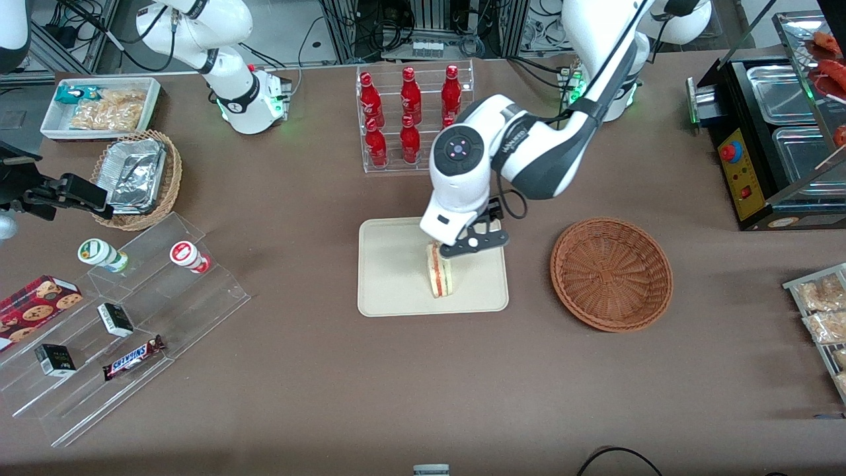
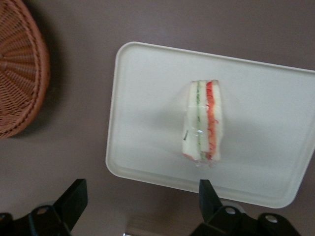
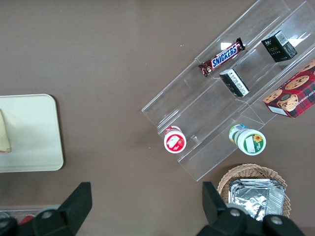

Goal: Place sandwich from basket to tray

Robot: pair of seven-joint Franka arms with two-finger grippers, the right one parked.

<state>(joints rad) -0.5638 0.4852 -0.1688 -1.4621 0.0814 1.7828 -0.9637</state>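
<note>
A robotics lab arranged as a mock snack shop is shown. Robot arm bases (image 1: 248,99) are bolted at a brown table (image 1: 297,370), with cable bundles (image 1: 429,26) seen at its edge. Shop goods are displayed: a clear rack of red bottles (image 1: 410,116), acrylic steps (image 1: 125,330) with candy, and a food warmer (image 1: 780,139).

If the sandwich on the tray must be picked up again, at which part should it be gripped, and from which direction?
Probably from above, fingers closing on the two flat bread faces. The sandwich stands on edge on the tray, its filling stripes facing up, so those faces are the widest parallel surfaces. The gripper hangs open above it, already roughly lined up.
</note>
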